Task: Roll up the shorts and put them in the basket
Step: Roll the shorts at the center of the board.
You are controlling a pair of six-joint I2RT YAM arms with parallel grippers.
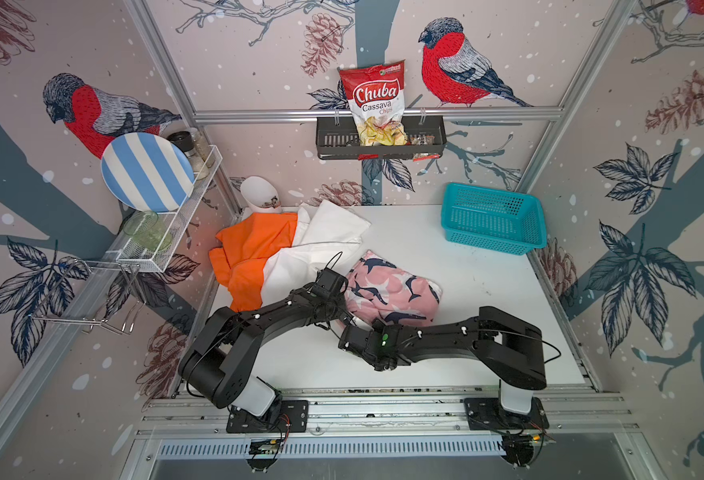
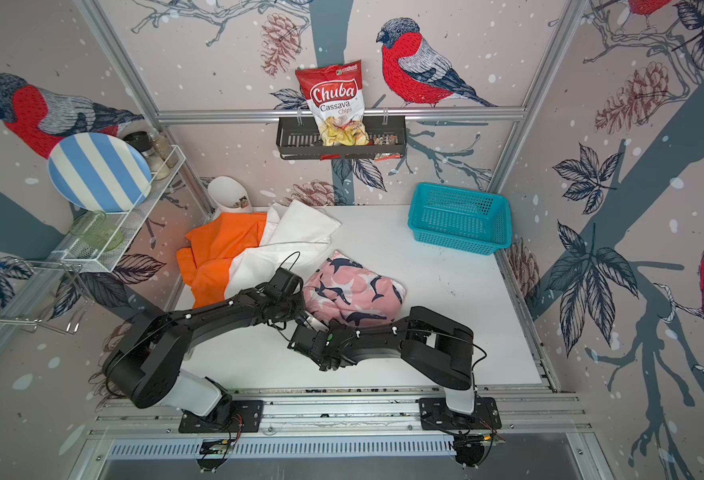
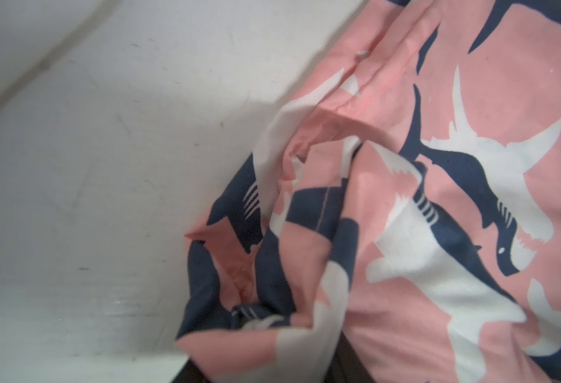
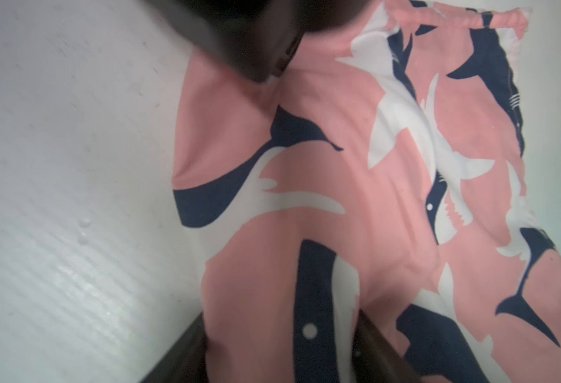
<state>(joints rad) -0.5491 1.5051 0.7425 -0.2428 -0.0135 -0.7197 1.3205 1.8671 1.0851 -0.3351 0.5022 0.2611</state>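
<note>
The pink shorts [image 1: 391, 291] with navy and white sharks lie partly folded mid-table in both top views. Both grippers meet at their near-left edge. My left gripper [image 1: 348, 320] is opening around a bunched fold of that cloth [image 3: 272, 252], which drapes over its jaws. My right gripper [image 1: 374, 326] is closing on a thick fold of the same shorts [image 4: 305, 199], with a dark finger [image 4: 375, 348] on each side. The left arm [image 4: 255, 43] shows dark at the edge of the right wrist view. White shorts [image 1: 325, 241] and orange shorts [image 1: 250, 253] lie heaped at the back left.
A teal basket [image 1: 491, 220] stands at the back right of the white table [image 1: 487, 332]. A white cup [image 1: 258, 195] leans behind the orange shorts. A wire rack holds a striped plate [image 1: 146, 172] on the left wall. A black shelf holds a chips bag [image 1: 377, 104] on the back wall.
</note>
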